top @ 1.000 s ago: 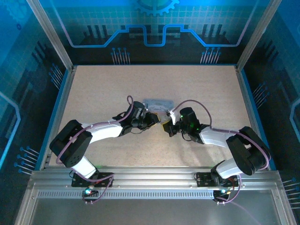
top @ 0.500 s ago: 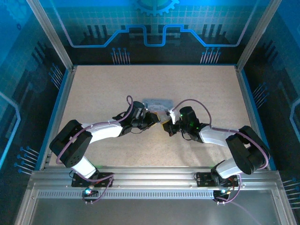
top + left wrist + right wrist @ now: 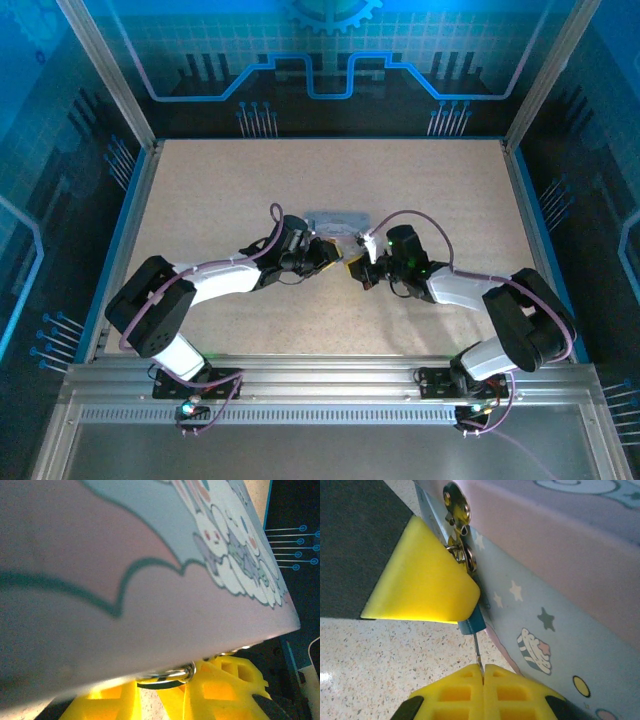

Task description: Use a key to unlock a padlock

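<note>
Lower centre of the right wrist view: right gripper [image 3: 483, 672] pinches the key [image 3: 477, 652], tip touching the padlock [image 3: 471, 624]; left gripper [image 3: 160, 694] clamps the padlock beside the tin [image 3: 560, 605]

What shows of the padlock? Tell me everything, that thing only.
Little of the padlock shows: in the right wrist view a small blue end of its body pokes out below one yellow finger of the left gripper, which covers the rest. It lies against the side of the cartoon-printed tin, below the tin's shiny metal hasp. The thin key, pinched by the shut right gripper, runs up into that blue end. Locked or unlocked cannot be told.
</note>
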Action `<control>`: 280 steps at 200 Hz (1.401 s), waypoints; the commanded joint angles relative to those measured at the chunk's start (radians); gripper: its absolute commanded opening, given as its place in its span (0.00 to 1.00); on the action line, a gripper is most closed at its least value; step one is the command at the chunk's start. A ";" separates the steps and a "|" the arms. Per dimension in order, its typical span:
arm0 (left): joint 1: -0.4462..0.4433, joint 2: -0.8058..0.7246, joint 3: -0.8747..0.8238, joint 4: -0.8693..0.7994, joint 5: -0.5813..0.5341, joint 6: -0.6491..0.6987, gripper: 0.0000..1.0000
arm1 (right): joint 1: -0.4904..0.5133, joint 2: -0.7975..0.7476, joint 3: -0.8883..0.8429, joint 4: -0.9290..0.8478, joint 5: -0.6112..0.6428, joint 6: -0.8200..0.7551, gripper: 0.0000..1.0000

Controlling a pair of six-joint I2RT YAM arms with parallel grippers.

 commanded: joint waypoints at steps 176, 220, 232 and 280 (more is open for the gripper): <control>-0.021 -0.028 0.022 0.039 0.146 0.032 0.16 | -0.035 0.036 0.081 0.167 -0.137 0.043 0.00; -0.022 -0.031 0.018 0.033 0.151 0.037 0.16 | -0.053 0.016 0.101 0.133 -0.105 0.007 0.00; -0.020 -0.033 0.019 0.033 0.150 0.037 0.16 | -0.055 0.020 0.109 0.116 -0.100 -0.007 0.00; -0.021 -0.038 0.025 0.019 0.148 0.040 0.16 | -0.075 0.038 0.103 0.101 -0.093 -0.040 0.00</control>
